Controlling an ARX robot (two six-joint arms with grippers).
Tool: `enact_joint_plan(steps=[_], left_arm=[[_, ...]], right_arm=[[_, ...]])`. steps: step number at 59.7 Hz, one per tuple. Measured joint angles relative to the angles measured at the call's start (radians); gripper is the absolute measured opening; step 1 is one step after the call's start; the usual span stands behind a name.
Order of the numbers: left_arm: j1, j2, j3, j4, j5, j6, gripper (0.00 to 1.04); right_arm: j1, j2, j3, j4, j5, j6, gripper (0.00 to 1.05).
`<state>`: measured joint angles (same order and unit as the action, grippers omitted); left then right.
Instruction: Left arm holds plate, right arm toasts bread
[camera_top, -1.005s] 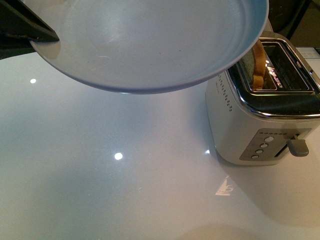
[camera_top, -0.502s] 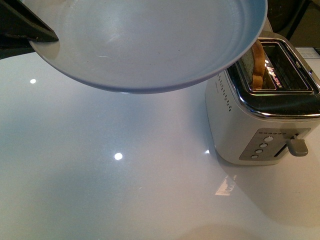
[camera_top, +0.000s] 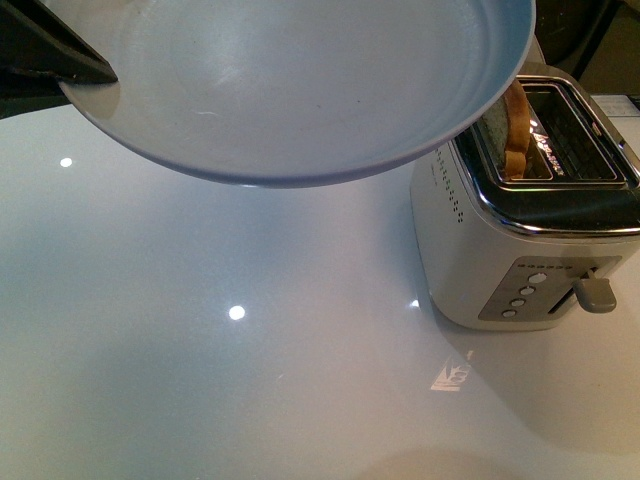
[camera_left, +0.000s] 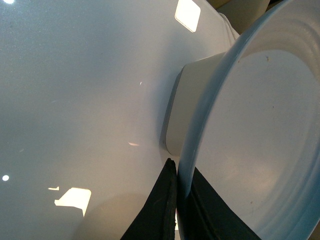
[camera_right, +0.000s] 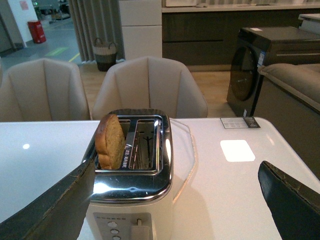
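Left gripper (camera_left: 182, 212) is clamped on the rim of the plate (camera_top: 300, 90), one finger on each face. Plate hangs tilted above the bench (camera_top: 200, 380), off to the left of the toaster (camera_top: 520, 250). From my front camera its edge overlaps the toaster's top corner. Bread (camera_right: 111, 141) stands upright in the toaster's left slot, top half poking out, crust showing. Right gripper (camera_right: 177, 172) is released, fingers spread wide, gripping nothing, hovering in front of the toaster on the control side. Lever (camera_top: 595, 293) sits on that face, beside the buttons (camera_top: 522, 292).
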<state>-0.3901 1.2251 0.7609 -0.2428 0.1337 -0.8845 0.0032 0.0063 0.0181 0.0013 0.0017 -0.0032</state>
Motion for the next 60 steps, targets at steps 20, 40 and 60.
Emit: enact_joint_plan(steps=[20,40,60], left_arm=[[0.005,0.026,0.11,-0.235,0.018,-0.047,0.03],[0.242,0.091,0.145,-0.242,0.133,0.121,0.03],[0.607,0.397,0.209,-0.106,0.161,0.471,0.03]], right_arm=[[0.0,-0.001,0.0,0.0,0.0,0.0,0.96],[0.0,-0.001,0.0,0.0,0.0,0.0,0.96],[0.0,-0.001,0.0,0.0,0.0,0.0,0.96]])
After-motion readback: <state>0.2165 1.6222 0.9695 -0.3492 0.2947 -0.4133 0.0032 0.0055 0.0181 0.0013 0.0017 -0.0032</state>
